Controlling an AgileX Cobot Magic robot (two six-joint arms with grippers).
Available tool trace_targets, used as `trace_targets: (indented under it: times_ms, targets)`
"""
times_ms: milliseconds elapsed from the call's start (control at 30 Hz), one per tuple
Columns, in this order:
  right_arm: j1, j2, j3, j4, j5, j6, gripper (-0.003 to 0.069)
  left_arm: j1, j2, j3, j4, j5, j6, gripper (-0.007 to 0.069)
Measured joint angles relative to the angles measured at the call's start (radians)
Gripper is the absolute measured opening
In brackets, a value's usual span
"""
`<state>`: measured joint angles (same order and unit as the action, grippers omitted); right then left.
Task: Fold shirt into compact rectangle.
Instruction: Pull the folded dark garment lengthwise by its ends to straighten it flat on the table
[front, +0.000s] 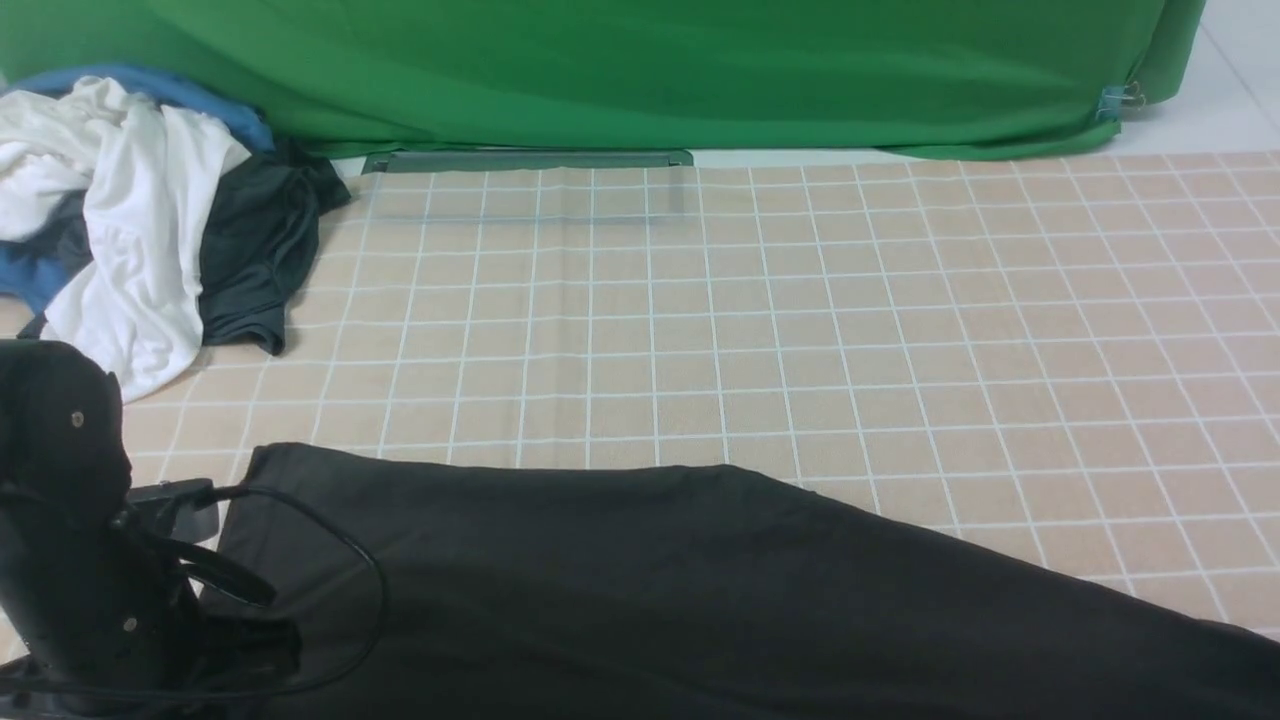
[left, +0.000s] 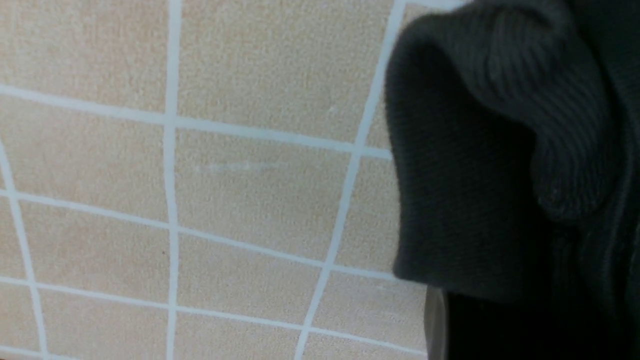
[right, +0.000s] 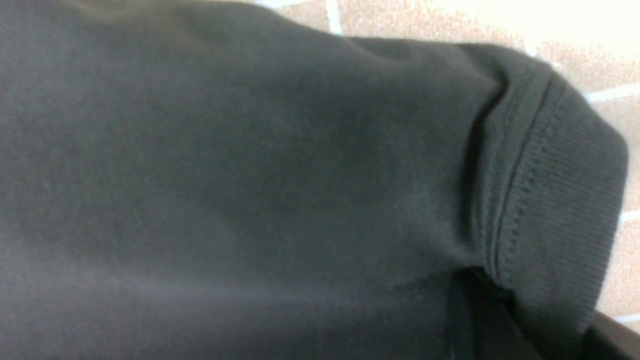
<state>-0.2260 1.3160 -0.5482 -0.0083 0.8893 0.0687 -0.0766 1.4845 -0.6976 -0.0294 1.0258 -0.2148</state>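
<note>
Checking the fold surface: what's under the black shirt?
The tan white-gridded mat shows around the black shirt and passes under its edges. Whatever lies beneath the fabric itself is covered.

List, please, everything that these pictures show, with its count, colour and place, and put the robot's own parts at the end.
shirt: one, black, spread out nearest the robot
white garment: one, white, in the pile at the far left
blue garment: one, blue, in the same pile, mostly under the white one
dark grey garment: one, dark grey, on the pile's right side
table cover: one, beige with white grid lines, under the shirt and the pile
green cloth: one, green, hanging at the back
grey bar: one, grey, at the cover's far edge, below the green cloth
left arm: one, black, near left corner, at the shirt's left end
</note>
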Motion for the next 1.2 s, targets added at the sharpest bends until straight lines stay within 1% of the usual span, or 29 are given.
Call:
trace_targets:
  times_ms: [100, 167, 200, 333, 433, 500, 533, 600, 700, 867, 1067, 1167, 1200]
  targets:
    - [0.000, 0.000, 0.000, 0.000, -0.003, 0.001, 0.0098, 0.000, 0.000, 0.000, 0.000, 0.004, -0.045, 0.0141]
    - [0.000, 0.000, 0.000, 0.000, -0.005, 0.001, 0.0112, 0.000, 0.000, 0.000, -0.001, 0.012, -0.057, 0.0151]
    - [0.000, 0.000, 0.000, -0.001, -0.010, 0.001, 0.0132, 0.000, 0.000, 0.000, -0.001, 0.024, -0.067, 0.0167]
    - [0.000, 0.000, -0.020, -0.016, -0.026, 0.001, 0.0330, 0.000, 0.000, -0.011, 0.045, 0.075, -0.086, 0.0283]
    - [0.000, 0.000, -0.055, -0.019, -0.035, 0.001, 0.0487, 0.002, 0.000, -0.049, 0.073, 0.122, -0.096, 0.0350]
    - [0.000, 0.000, -0.074, -0.020, -0.037, 0.000, 0.0547, 0.003, 0.000, -0.082, 0.082, 0.148, -0.099, 0.0393]
    - [0.000, 0.000, -0.078, -0.021, -0.039, 0.000, 0.0564, 0.003, 0.000, -0.095, 0.084, 0.154, -0.099, 0.0406]
    - [0.000, 0.000, -0.079, -0.021, -0.040, 0.000, 0.0576, 0.003, 0.000, -0.124, 0.085, 0.159, -0.099, 0.0434]
    - [0.000, 0.000, -0.071, -0.021, -0.044, 0.000, 0.0577, 0.003, 0.000, -0.149, 0.084, 0.150, -0.099, 0.0453]
    - [0.000, 0.021, -0.028, -0.021, -0.108, 0.000, 0.0577, 0.003, 0.000, -0.153, 0.078, 0.112, -0.099, 0.0453]
    - [0.000, 0.130, -0.021, -0.016, -0.154, 0.000, 0.0574, 0.003, 0.000, -0.154, 0.056, 0.071, -0.099, 0.0453]
    - [0.000, 0.153, -0.026, -0.003, -0.160, 0.000, 0.0536, 0.003, 0.000, -0.154, 0.042, 0.062, -0.099, 0.0453]
    - [0.000, 0.158, -0.027, 0.008, -0.163, 0.000, 0.0503, 0.003, 0.000, -0.154, 0.040, 0.058, -0.099, 0.0453]
